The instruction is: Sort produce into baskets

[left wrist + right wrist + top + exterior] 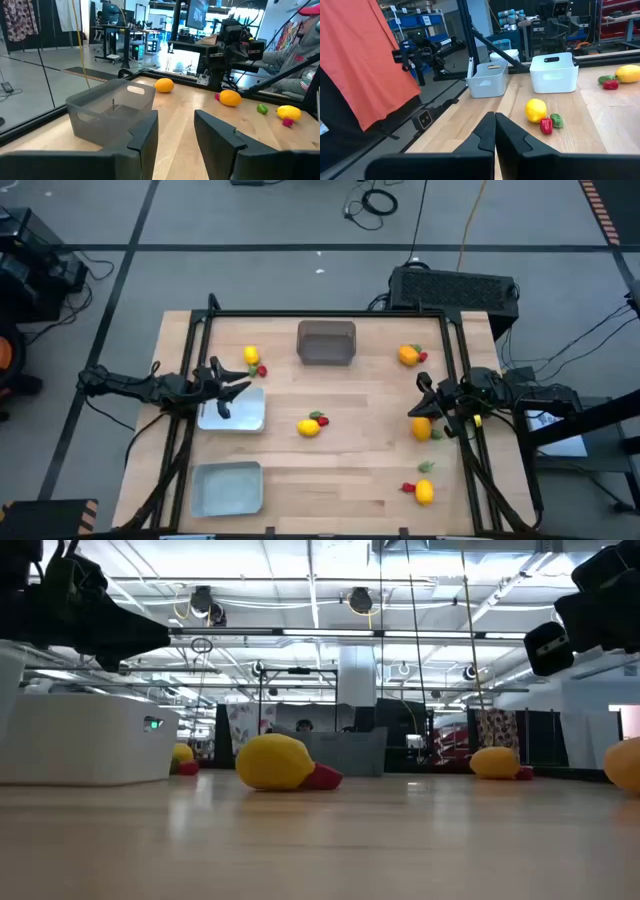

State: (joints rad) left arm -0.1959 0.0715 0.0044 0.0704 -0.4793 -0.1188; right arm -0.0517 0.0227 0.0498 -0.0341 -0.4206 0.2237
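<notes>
Sorting barely begun: the left gripper [243, 387], fingers slightly parted and empty, hovers over the white basket [250, 420], the right gripper [421, 409] waits closed and empty, and all produce, like the central lemon [309, 427], awaits a first grasp.

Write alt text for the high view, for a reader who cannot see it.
A wooden table seen from above holds a dark grey bin, a white tray and a grey-blue tray. Yellow toy fruits with small red and green pieces lie scattered; two dark arms wait at its sides.
</notes>
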